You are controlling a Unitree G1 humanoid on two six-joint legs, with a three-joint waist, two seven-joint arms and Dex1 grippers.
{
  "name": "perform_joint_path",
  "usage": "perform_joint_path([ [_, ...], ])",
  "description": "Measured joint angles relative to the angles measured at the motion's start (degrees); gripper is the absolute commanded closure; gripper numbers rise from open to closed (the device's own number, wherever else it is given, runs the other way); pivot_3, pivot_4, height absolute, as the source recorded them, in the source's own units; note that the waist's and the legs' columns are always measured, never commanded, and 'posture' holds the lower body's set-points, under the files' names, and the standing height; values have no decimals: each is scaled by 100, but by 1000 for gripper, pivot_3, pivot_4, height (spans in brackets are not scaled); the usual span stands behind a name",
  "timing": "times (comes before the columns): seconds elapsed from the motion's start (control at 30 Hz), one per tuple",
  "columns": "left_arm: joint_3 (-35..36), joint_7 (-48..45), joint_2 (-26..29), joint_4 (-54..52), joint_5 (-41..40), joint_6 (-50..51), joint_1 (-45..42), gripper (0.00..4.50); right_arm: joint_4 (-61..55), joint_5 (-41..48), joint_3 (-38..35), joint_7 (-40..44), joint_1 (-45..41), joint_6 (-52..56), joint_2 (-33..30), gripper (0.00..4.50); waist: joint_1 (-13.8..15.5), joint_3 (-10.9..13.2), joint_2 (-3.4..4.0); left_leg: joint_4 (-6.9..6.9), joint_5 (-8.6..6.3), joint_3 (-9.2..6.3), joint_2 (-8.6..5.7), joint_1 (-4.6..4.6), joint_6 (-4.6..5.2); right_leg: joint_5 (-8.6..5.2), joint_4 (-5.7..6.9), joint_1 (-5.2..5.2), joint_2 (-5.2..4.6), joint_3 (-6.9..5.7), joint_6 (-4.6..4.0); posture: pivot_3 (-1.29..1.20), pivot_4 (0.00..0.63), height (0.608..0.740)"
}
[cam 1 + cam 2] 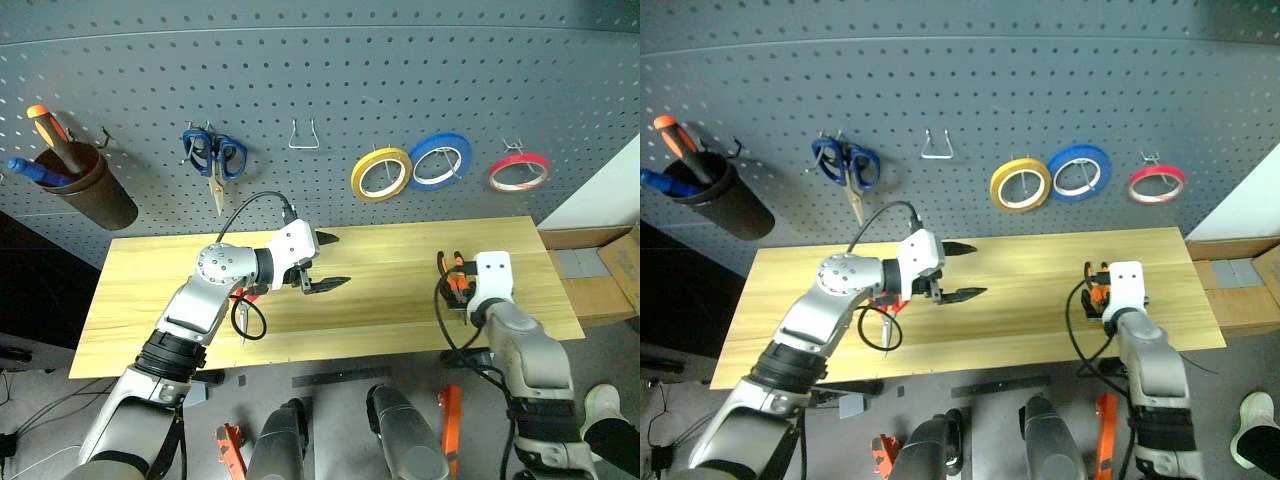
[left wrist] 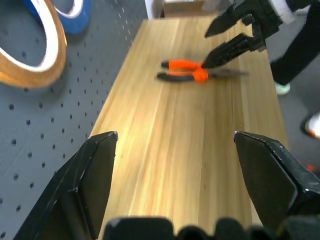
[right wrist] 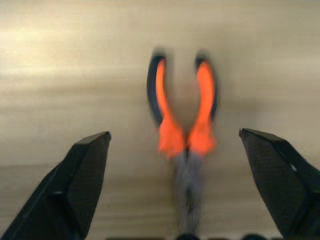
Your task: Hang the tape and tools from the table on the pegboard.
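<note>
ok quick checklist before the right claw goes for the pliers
1. Right claw open: ok, fingers spread wide.
2. Pliers lined up between its fingers: ok, handles pointing away from the claw.
3. Pliers lying free on the table: ok, nothing on or against them.
4. Left claw out of the way: ok, open and empty near mid-table.
5. Free hook on the pegboard: ok, the wire hook beside the blue-handled scissors is bare.

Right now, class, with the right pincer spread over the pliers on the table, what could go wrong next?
1. The right pincer straddles the orange-and-black-handled pliers near their pivot; closing there may let the splayed handles swing or slip.
2. The pliers lie loose on the light wooden table, so a nudge might push them out of line.
</note>
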Motion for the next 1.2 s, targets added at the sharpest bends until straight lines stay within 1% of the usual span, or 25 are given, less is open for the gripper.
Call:
perform_joint_path([
  [0.1,-1,-8,-2,68,30,-39,1,509,557,24,-184,-170,-578,243,45,292,3,0,0,8,0,-18,-1,-19,0,2,-1,-7,0,-20,-3,-197,294,740],
  [0.23,-1,15,-19,76,103,-87,0,509,1685,5,-272,-262,-1200,76,-63,292,3,-1,1,14,0,-16,-2,-53,0,10,6,-32,1,-35,-15,-184,291,740],
  [0.4,2,24,-53,75,115,-91,23,509,2777,2,-264,-203,-1567,-270,-249,292,9,-1,1,22,0,-8,-3,-88,0,12,10,-63,-1,-32,-16,-177,287,740],
  [0.57,3,35,-75,74,118,-88,34,509,3322,5,-261,-183,-1858,-514,-339,292,9,-2,1,32,0,-9,-3,-87,0,14,23,-63,0,-33,-18,-176,284,740],
  [0.6,3,38,-83,73,118,-86,39,509,3423,11,-266,-165,-1904,-565,-347,675,9,-2,0,35,0,-9,-3,-85,0,14,30,-63,0,-32,-18,-177,283,740],
  [0.67,5,43,-96,66,117,-71,58,509,3572,23,-268,-128,-1976,-644,-351,1161,8,-3,-1,39,1,-5,-4,-79,0,13,46,-63,0,-30,-17,-179,282,740],
  [0.73,15,50,-97,58,110,-39,106,509,3671,64,-276,-106,-2024,-664,-352,1837,6,-3,-1,39,1,-2,-4,-71,0,13,56,-62,1,-29,-17,-180,281,740],
  [0.77,22,54,-97,56,105,-4,128,509,3696,72,-286,-104,-2035,-664,-352,1937,5,-3,-1,40,2,-2,-4,-69,0,13,60,-62,2,-29,-17,-180,281,740],
  [0.83,92,70,-97,42,83,51,206,509,3708,86,-310,-111,-2038,-662,-349,1938,2,-3,-1,40,3,-2,-4,-64,-1,13,71,-62,3,-29,-17,-183,278,740],
  [0.93,295,123,-94,-110,-79,246,347,509,3544,121,-322,-177,-1971,-607,-312,1938,1,-3,-1,40,4,-2,-2,-63,-1,13,76,-63,4,-28,-17,-177,277,740],
  [1.0,500,140,-42,-267,-271,459,478,509,2992,127,-282,-212,-1726,-446,-232,1938,2,-3,-1,38,4,-5,0,-65,-1,13,77,-68,5,-27,-17,-172,277,740],
  [1.1,877,149,205,-507,-547,793,787,509,1345,138,2,-204,-1160,-23,-125,1938,-27,-3,5,35,4,-22,4,-79,-2,12,85,-93,4,-19,-17,-168,278,740],
  [1.2,1296,177,433,-720,-771,987,1139,509,-644,190,443,-228,-748,558,96,1938,-29,-4,7,36,4,-31,8,-82,-2,12,87,-97,5,-23,-17,-163,280,740],
])
